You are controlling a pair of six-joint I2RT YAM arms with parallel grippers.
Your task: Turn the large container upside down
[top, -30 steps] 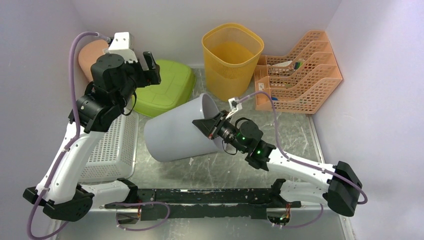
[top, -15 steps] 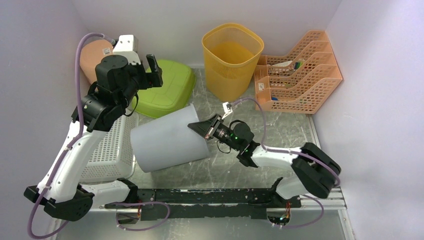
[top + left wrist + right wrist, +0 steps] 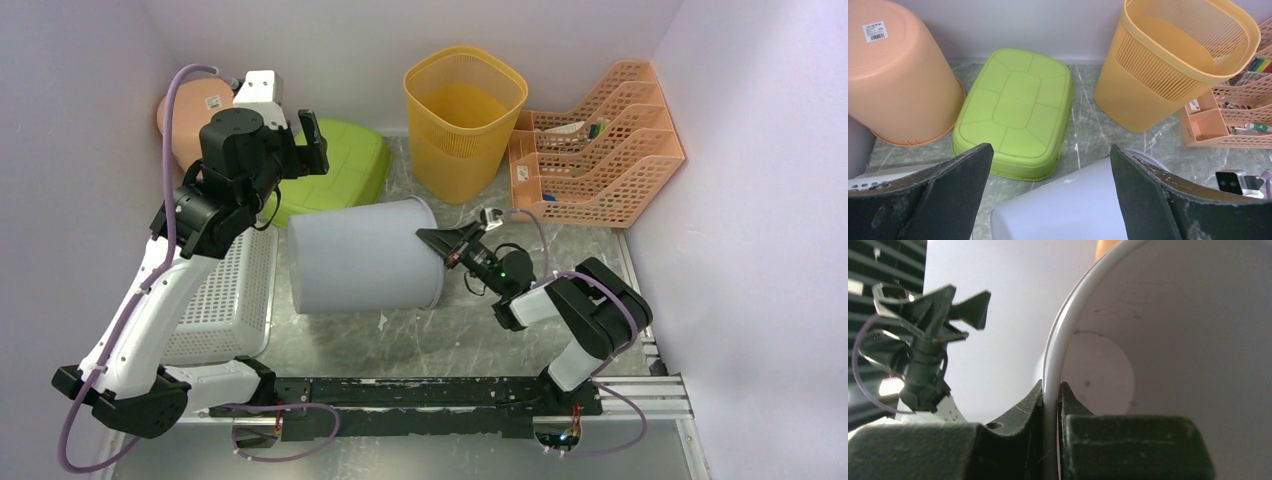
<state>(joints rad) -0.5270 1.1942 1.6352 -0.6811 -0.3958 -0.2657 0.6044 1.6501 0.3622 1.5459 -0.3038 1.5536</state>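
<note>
The large container (image 3: 360, 255) is a pale lavender-grey bucket lying on its side in the middle of the table, its mouth facing right. My right gripper (image 3: 440, 240) is shut on its rim; in the right wrist view the rim (image 3: 1052, 365) runs between the two fingers, the bucket's inside on the right. My left gripper (image 3: 310, 140) is open and empty, held high above the bucket's left part and the green tub. In the left wrist view the bucket's wall (image 3: 1068, 210) shows below, between the spread fingers (image 3: 1143, 195).
An upturned green tub (image 3: 335, 175) and an upturned orange bucket (image 3: 180, 110) stand at the back left. A yellow mesh bin (image 3: 462, 115) and an orange file rack (image 3: 595, 145) are at the back right. A white perforated basket (image 3: 225, 295) lies left of the large container.
The large container has rolled and swung on its side, its mouth now facing right and lying flatter. My right arm folded in and its gripper stayed clamped on the rim. My left gripper barely moved.
</note>
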